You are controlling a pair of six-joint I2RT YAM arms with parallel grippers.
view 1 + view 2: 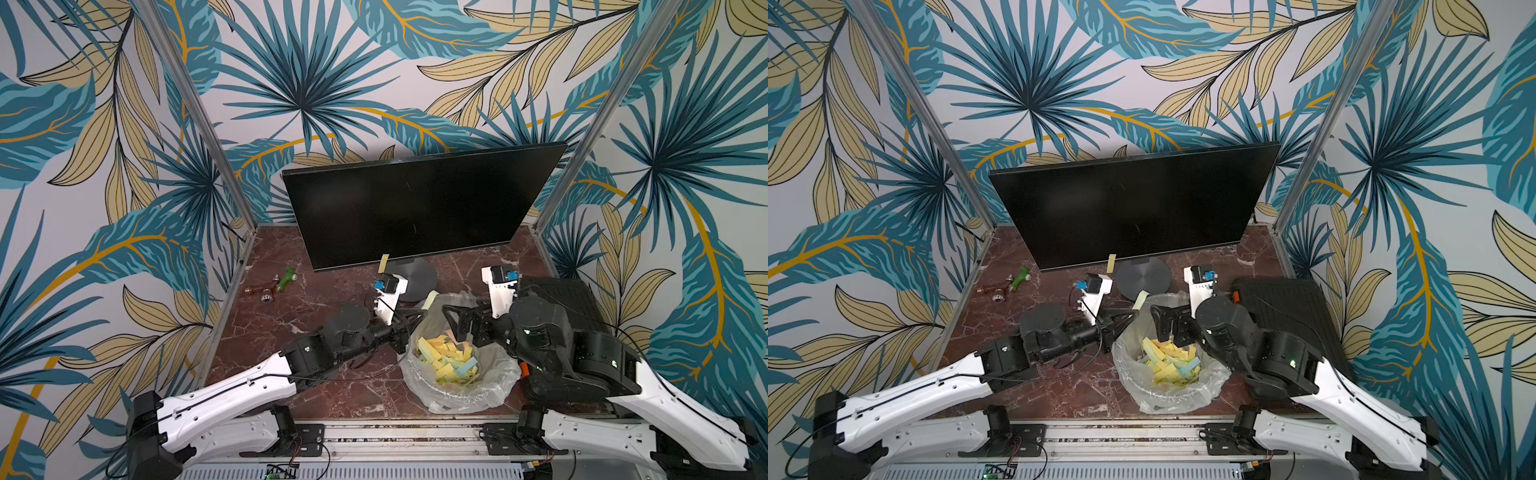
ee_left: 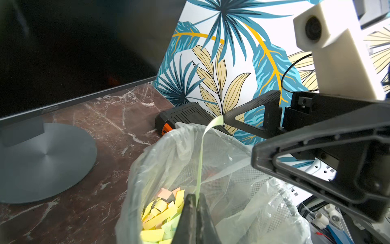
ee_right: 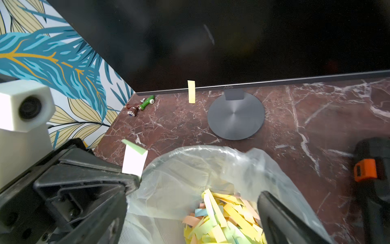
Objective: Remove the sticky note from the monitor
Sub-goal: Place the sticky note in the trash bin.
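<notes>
Two sticky notes, yellow note (image 1: 383,262) and pale-green note (image 1: 430,300); one black flat-screen monitor (image 1: 415,208), one plastic-lined mesh bin (image 1: 494,374), one black ribbed box (image 1: 569,299), one green-handled tool (image 1: 286,277).

No text, number or sign is legible in any view. The monitor (image 2: 63,52) carries a small logo (image 2: 49,109) on its lower bezel, above the disc foot (image 2: 42,160) and beyond the left fingers (image 2: 190,217); it is too blurred to read. The white camera mount (image 1: 1200,286) behind the right fingers (image 2: 272,99) bears a faint line of print, too small to read.
</notes>
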